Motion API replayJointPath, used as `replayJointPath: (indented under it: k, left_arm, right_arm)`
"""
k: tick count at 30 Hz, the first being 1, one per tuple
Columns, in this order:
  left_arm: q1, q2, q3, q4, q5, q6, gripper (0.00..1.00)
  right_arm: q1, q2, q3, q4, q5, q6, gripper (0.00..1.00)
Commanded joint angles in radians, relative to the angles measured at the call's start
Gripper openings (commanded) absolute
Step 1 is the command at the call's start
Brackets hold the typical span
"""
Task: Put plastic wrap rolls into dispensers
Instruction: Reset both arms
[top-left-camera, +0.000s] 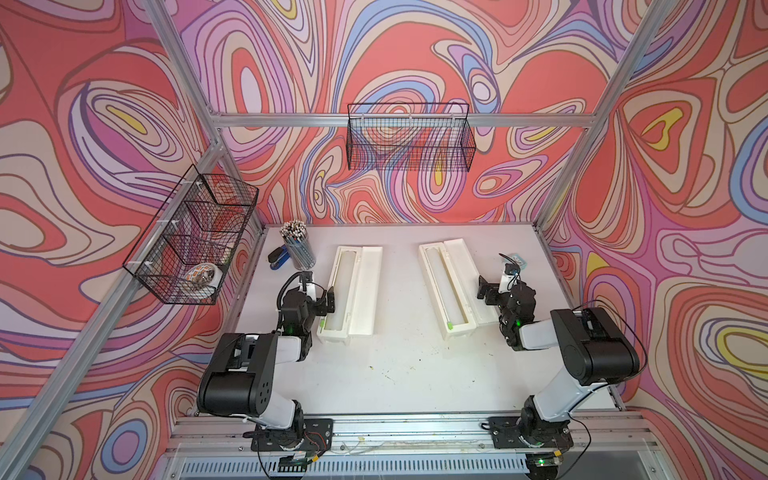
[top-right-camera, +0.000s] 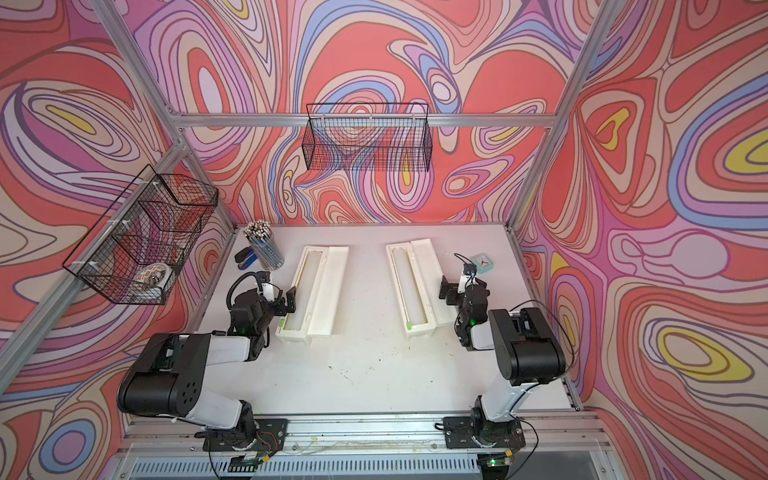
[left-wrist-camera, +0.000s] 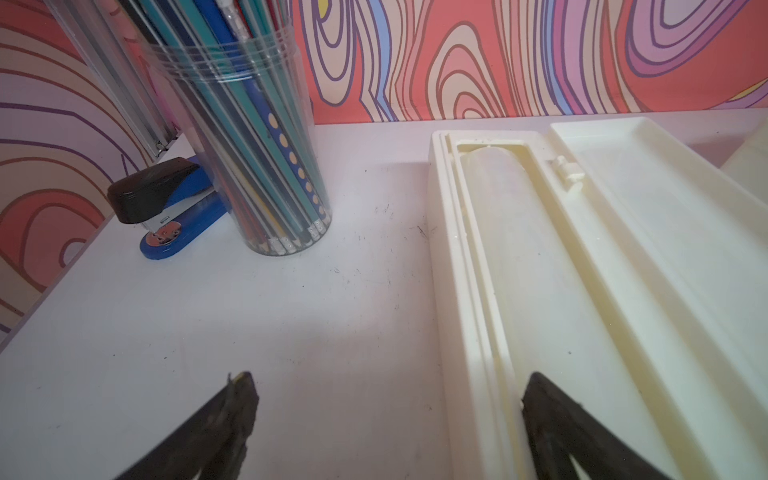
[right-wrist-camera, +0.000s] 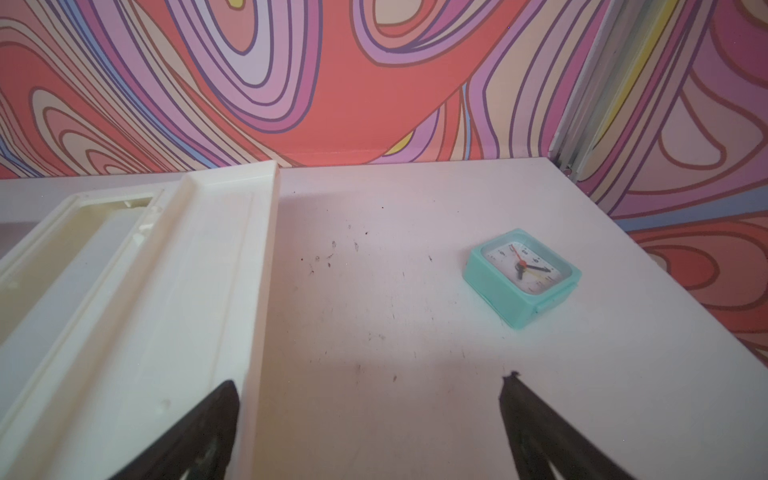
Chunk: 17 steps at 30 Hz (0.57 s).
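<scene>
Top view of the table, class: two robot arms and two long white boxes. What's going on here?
Two cream dispensers lie on the table with their lids swung open. A plastic wrap roll lies in the trough of the dispenser by the left arm, and the other dispenser seems to hold a second roll. The left gripper and right gripper are open and empty, each close by its dispenser.

Two cream-white dispensers (top-left-camera: 365, 286) (top-left-camera: 459, 262) are counted on the one white table (top-left-camera: 395, 374), and two plastic wrap rolls (left-wrist-camera: 507, 249) (top-left-camera: 442, 286) are seen, one lying in each open trough. A single cup of pencils (top-left-camera: 299, 249), one blue stapler (top-left-camera: 277, 258) and one teal clock (right-wrist-camera: 521, 276) are also numbered among the items. Two black wire baskets (top-left-camera: 409, 137) (top-left-camera: 191, 232) are hung above, and two robot arms (top-left-camera: 249, 374) (top-left-camera: 590, 353) are mounted along the near edge.
</scene>
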Motion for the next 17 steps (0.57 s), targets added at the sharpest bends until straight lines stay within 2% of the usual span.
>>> replayJointPath:
  k: [1,2,4,6,8,17]
  left_arm:
    - [0.013,0.015,-0.020,0.031,-0.140,-0.016,1.00]
    - [0.013,0.039,-0.008,0.044,-0.160,-0.016,1.00]
    - [0.011,0.006,0.027,-0.074,-0.141,-0.018,1.00]
    - [0.011,0.037,0.022,-0.013,-0.105,0.007,1.00]
    - [0.011,0.018,0.025,-0.063,-0.078,0.009,1.00]
    - [0.014,0.026,0.018,-0.025,-0.077,0.008,1.00]
  right_arm:
    - [-0.002,0.011,0.006,-0.013,0.008,-0.014,0.98]
    - [-0.003,0.012,0.008,-0.015,0.024,-0.010,0.98]
    - [-0.003,0.012,0.010,-0.018,0.034,-0.005,0.98]
    - [-0.002,0.013,0.017,-0.032,0.032,-0.004,0.98]
    - [-0.003,0.013,0.019,-0.036,0.033,-0.002,0.98]
    - [-0.003,0.015,0.024,-0.049,0.036,0.005,0.98]
